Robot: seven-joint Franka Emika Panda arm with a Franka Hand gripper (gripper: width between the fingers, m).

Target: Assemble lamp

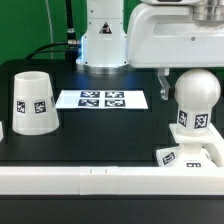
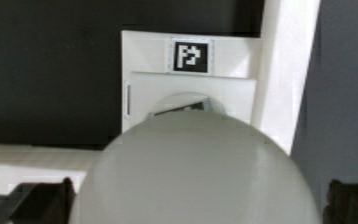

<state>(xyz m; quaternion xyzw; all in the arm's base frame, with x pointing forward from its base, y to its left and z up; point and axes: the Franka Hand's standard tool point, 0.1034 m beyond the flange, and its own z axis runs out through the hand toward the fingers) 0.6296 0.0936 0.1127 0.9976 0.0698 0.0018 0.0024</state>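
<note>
The round white bulb [image 1: 196, 92] stands upright on its tagged neck [image 1: 192, 121] over the flat white base [image 1: 188, 156] at the exterior view's right. The neck sits in the base. My gripper [image 1: 193, 96] straddles the bulb, with one dark finger [image 1: 163, 85] a little apart from its side. In the wrist view the bulb [image 2: 194, 160] fills the space between my fingertips [image 2: 44, 201], with small gaps on both sides, and the tagged base [image 2: 149, 60] lies beyond it. The tapered white shade [image 1: 33, 102] stands at the left.
The marker board [image 1: 101, 99] lies flat behind the middle of the black table. The white robot body [image 1: 103, 35] stands at the back. A white rail [image 1: 80, 180] runs along the table's front edge.
</note>
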